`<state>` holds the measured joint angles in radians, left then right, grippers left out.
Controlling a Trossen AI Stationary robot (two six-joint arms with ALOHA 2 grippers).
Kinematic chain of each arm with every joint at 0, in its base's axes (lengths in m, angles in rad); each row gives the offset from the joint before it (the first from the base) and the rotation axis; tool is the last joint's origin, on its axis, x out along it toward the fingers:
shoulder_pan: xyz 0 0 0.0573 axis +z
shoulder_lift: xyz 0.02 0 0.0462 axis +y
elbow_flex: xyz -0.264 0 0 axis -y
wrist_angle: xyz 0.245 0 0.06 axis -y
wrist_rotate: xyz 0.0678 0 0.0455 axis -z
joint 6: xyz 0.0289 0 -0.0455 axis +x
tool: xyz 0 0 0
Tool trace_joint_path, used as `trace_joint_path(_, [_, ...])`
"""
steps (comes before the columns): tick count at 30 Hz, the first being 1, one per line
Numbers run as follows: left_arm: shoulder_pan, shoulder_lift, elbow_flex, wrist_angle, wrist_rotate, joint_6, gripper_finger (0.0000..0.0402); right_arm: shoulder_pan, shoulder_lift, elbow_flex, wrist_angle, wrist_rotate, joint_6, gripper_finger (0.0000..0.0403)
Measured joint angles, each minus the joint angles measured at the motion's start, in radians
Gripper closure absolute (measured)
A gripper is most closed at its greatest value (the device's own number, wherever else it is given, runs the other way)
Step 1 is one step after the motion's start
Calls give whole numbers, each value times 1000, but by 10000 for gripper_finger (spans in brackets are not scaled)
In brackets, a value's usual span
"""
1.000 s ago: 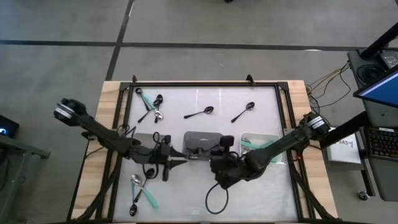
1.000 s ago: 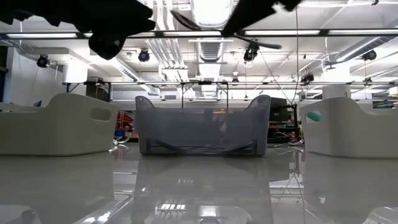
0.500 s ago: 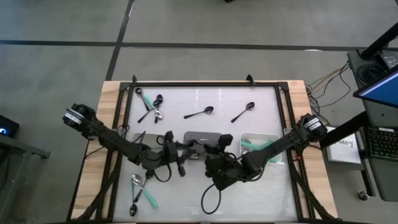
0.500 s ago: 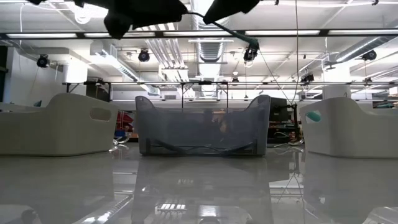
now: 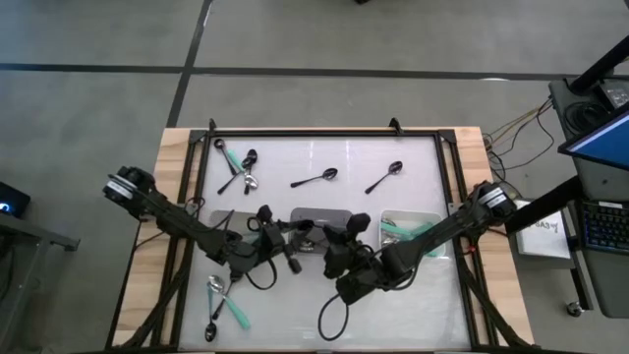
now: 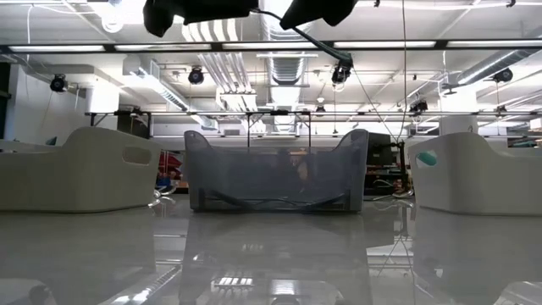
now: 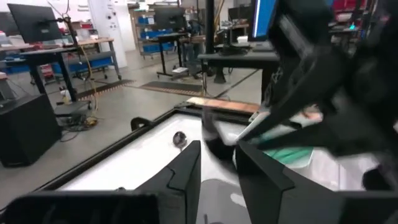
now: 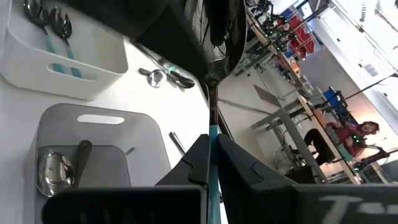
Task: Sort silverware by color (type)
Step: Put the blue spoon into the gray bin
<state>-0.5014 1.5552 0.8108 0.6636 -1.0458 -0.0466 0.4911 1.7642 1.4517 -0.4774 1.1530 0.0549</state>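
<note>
You are looking down on a glossy white tabletop (image 5: 324, 295) framed in black rails on a pale wooden bench, over a grey tiled floor. Three rectangular trays sit in a row across the middle: a translucent grey plastic tray (image 5: 319, 220) in the centre, a white tray (image 5: 429, 218) to its right holding metal silverware with mint-green handles, and another white tray (image 6: 80, 169) on the left, largely hidden from above by the left arm.

The left gripper (image 5: 293, 258) hangs just left of the grey tray; its fingers stand slightly apart with a dark spoon's end seen between their tips. The right gripper (image 5: 332, 246) hovers at the grey tray's near edge, fingers pinched on a slim mint-green spoon handle (image 8: 212, 134).

Loose silverware lies on the far side: two black spoons (image 5: 315, 179) near centre, and a mixed cluster (image 5: 239, 167) at far left. A second cluster (image 5: 222, 300) lies at near left.

Beyond the table, the low view shows a workshop with ceiling strip lights, ducting and benches; a person sits far off in the right wrist view.
</note>
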Motion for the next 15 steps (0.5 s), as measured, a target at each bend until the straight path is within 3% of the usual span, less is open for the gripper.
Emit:
trace_joint_path(10, [0, -2, 27, 3, 8, 12, 323, 2, 3, -1, -1, -1, -14, 394])
trace_joint_path(15, [0, -3, 27, 2, 13, 12, 377, 2, 3, -1, -3, -1, -17, 394])
